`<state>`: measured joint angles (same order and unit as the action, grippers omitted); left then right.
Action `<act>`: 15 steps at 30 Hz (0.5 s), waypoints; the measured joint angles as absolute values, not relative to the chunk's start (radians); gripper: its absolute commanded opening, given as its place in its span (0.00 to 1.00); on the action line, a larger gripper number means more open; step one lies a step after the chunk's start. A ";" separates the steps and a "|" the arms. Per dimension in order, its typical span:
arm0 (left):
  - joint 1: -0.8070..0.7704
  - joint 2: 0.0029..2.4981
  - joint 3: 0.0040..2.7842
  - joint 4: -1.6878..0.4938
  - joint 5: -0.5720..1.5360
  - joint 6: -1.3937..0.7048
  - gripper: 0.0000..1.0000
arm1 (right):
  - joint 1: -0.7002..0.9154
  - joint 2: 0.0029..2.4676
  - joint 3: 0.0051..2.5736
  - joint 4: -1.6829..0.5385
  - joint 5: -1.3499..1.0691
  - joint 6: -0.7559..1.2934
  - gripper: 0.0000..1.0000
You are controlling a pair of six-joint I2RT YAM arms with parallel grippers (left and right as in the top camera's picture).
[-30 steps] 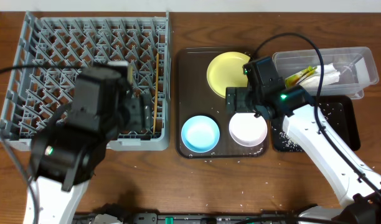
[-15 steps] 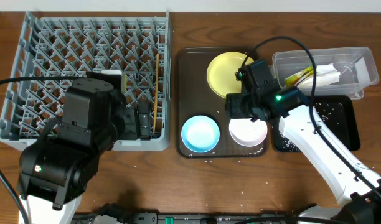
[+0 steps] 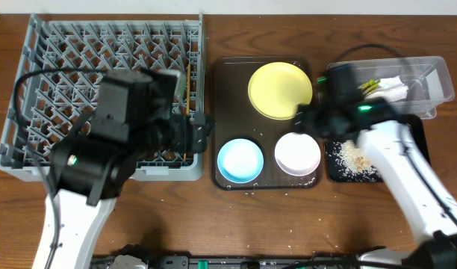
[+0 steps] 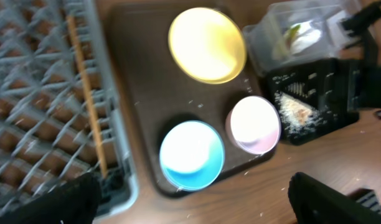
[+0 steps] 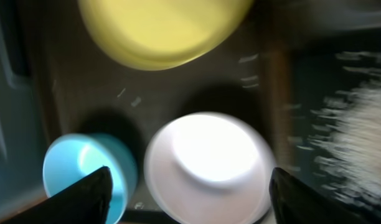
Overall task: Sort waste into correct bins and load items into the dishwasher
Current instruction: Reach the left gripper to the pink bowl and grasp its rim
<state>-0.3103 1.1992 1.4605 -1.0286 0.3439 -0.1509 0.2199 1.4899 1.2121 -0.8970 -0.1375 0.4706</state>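
Right of the dish rack (image 3: 64,52), at 3 o'clock, the brown tray (image 3: 232,97) carries a yellow plate (image 3: 280,90) at 12, a blue bowl (image 3: 240,160) at 7 and a white bowl (image 3: 297,154) at 5, both bowls near its front edge, narrowly apart. The left fingers (image 4: 60,202) and right fingers (image 5: 84,196) stand apart, empty.
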 measured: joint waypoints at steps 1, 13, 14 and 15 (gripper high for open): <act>-0.311 1.217 1.460 -1.008 0.363 -0.150 0.87 | 0.162 1.459 1.211 -0.907 -0.143 0.474 0.84; -0.590 1.684 1.469 -0.865 0.333 -0.103 0.73 | -0.146 1.254 1.211 -0.984 -0.150 0.490 0.99; -0.608 1.731 1.469 -0.846 0.325 -0.101 0.73 | -0.146 1.254 1.211 -0.984 -0.150 0.490 0.99; -0.625 1.771 1.469 -0.826 0.316 -0.099 0.70 | -0.146 1.254 1.211 -0.984 -0.150 0.490 0.99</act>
<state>-0.6247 1.7710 1.4693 -0.8265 0.3164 -0.0994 -0.1459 1.2537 1.2114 -0.9844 -0.1505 0.4896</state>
